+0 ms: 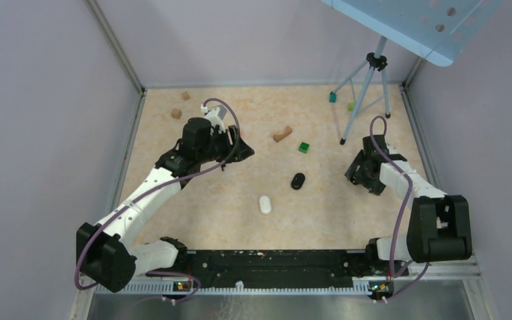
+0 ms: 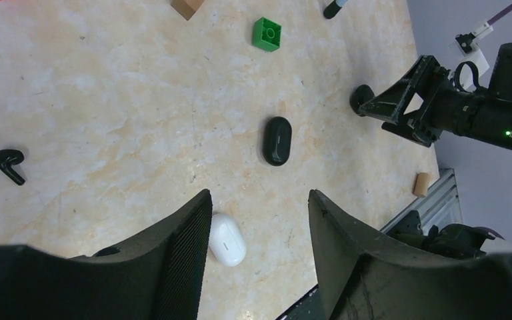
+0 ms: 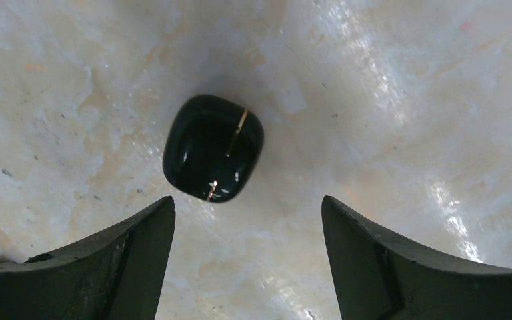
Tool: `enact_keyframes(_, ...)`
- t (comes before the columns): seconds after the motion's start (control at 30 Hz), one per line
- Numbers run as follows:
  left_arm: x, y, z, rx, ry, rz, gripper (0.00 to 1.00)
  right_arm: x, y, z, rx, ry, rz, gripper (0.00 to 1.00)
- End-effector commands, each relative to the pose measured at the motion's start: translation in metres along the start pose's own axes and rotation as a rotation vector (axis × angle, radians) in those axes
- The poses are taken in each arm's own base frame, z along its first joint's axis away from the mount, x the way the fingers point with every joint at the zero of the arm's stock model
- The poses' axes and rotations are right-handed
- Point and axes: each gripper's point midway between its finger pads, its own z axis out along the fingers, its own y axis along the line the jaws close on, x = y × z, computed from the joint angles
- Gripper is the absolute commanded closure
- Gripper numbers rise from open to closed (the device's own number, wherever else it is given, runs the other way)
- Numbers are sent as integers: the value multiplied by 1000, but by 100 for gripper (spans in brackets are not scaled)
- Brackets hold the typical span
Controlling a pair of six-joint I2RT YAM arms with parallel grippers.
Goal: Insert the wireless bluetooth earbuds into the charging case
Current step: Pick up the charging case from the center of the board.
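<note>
A black earbud (image 2: 10, 165) rests on the counter (image 2: 107, 100), almost under my left tool (image 2: 259, 201), whose fingers stand apart and empty. Between my arms, the black charging case (image 2: 277, 140) and a white case (image 2: 227, 240) both look shut, so I could pick the wrong one or find no slot open. My right tool (image 3: 247, 207) gapes wide and empty over a glossy black piece (image 3: 213, 148), which could squirt away when pinched.
</note>
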Motion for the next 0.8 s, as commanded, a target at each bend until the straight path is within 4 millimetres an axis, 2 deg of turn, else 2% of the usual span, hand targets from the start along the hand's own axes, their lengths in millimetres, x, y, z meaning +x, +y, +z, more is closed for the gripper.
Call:
enact_keyframes(0.0,-20,-7,-7,0,-57,39,39,-30,25,9,-62,-67,9,22)
enact_keyframes(0.2,-20,-3,-7,-14,-65,42,38,-31,27,27,-41,-62,-22,26)
enact_keyframes(0.5,-18,2,-2,-30,-46,58,37,-26,23,37,-15,-35,-59,49)
enact_keyframes(0.63,-14,2,3,-26,-22,52,36,-20,33,32,-98,-27,-67,61)
enact_keyframes(0.77,-9,18,8,-91,10,32,35,-6,56,13,-283,4,-74,69)
